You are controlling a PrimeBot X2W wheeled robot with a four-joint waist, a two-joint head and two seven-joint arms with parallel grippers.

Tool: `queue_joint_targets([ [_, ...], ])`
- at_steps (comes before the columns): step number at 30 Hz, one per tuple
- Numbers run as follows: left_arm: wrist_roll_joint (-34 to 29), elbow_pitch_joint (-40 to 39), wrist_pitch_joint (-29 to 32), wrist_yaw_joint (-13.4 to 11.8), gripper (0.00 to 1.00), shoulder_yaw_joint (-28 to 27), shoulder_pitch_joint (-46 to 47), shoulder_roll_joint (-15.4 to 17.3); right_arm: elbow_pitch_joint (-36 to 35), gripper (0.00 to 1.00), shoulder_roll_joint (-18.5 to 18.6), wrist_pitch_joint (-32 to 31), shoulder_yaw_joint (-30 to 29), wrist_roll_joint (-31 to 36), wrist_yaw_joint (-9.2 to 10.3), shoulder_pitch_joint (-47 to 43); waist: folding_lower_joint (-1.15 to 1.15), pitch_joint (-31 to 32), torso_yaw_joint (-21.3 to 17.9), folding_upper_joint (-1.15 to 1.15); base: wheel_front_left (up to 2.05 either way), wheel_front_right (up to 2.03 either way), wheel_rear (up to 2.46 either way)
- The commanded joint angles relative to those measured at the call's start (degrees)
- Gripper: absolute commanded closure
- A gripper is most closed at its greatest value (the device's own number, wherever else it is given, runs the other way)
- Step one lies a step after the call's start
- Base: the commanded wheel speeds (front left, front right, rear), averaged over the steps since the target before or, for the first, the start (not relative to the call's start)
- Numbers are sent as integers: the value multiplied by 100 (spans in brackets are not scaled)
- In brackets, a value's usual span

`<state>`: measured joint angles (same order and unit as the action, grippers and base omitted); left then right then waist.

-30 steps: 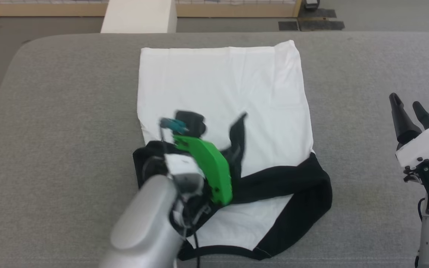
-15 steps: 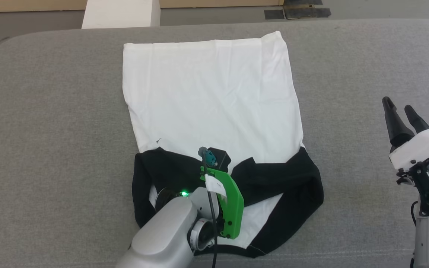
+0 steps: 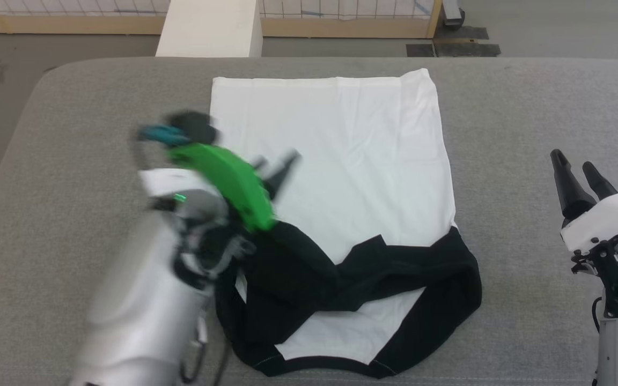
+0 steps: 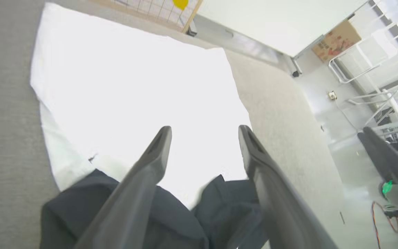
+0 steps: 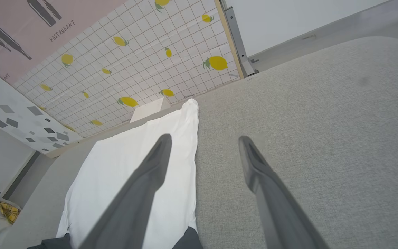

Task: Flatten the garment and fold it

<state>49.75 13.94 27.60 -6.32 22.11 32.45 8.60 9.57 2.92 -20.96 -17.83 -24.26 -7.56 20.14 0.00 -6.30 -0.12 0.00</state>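
One shirt (image 3: 336, 161), two grippers, one grey padded table (image 3: 502, 107) and one white block (image 3: 210, 29) are in view. The shirt lies in the middle of the table. Its white body is spread flat with the hem on the far side, and both black sleeves are folded in across its near part, crumpled and overlapping each other above the black-trimmed neckline.

The left gripper (image 4: 204, 128) hangs over the shirt's left half, with its two fingers spread apart and nothing between them. The tips are over the white body and the black sleeves lie under the base of the fingers. In the head view this arm is blurred and covers the shirt's near left corner.

The right gripper (image 3: 572, 161) is off the shirt's right edge, over bare table and apart from the cloth. Its fingers are also spread and hold nothing.

The white block stands beyond the shirt's far left corner, off the table. Nothing lies on the shirt's white body.
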Motion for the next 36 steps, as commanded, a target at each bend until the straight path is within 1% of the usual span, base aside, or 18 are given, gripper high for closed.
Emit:
queue_joint_targets([
  [1,52,-116,-282,-73,0,-233,49,148,-36,0,-4,-15,11,22,8,-30,0,1,35,0,0,0,0],
  [4,-80,-357,-1070,-134,0,-769,-59,406,-86,0,-4,-47,51,25,8,-3,0,-58,44,0,0,0,0],
  [7,-331,-481,-1994,-86,0,-1176,-296,630,-121,0,-4,-81,107,34,8,20,0,-144,34,0,0,0,0],
  [11,-924,-528,-3082,51,0,-1263,-692,882,-156,0,-4,-167,140,84,8,26,0,-292,59,0,0,0,0],
  [13,-1202,-511,-3550,96,0,-1240,-841,964,-193,0,-4,-204,155,123,8,56,0,-395,78,0,0,0,0],
  [15,-1471,-481,-3879,127,0,-1167,-939,1033,-233,0,-4,-250,180,167,8,100,0,-498,118,0,0,0,0],
  [17,-1679,-490,-4059,144,0,-1111,-957,1038,-286,0,1,-336,195,250,8,180,0,-635,185,0,0,0,0],
  [20,-1906,-523,-4176,99,0,-1096,-947,1006,-307,0,50,-532,230,393,8,471,0,-853,267,0,0,0,0],
  [24,-2141,-730,-4237,12,0,-1139,-908,912,-84,0,292,-943,321,714,8,1215,0,-1281,431,0,0,0,0],
  [28,-2265,-964,-4254,18,0,-1153,-787,732,333,0,579,-1413,303,1113,8,2192,0,-1827,718,0,0,0,0],
  [31,-2350,-1178,-4257,65,0,-1200,-692,556,685,0,704,-1761,193,1522,8,2947,0,-2229,953,0,0,0,0],
  [36,-2567,-1412,-4259,284,0,-1209,-477,231,1106,0,993,-2316,166,2261,8,3921,0,-2812,1421,0,0,0,0],
])
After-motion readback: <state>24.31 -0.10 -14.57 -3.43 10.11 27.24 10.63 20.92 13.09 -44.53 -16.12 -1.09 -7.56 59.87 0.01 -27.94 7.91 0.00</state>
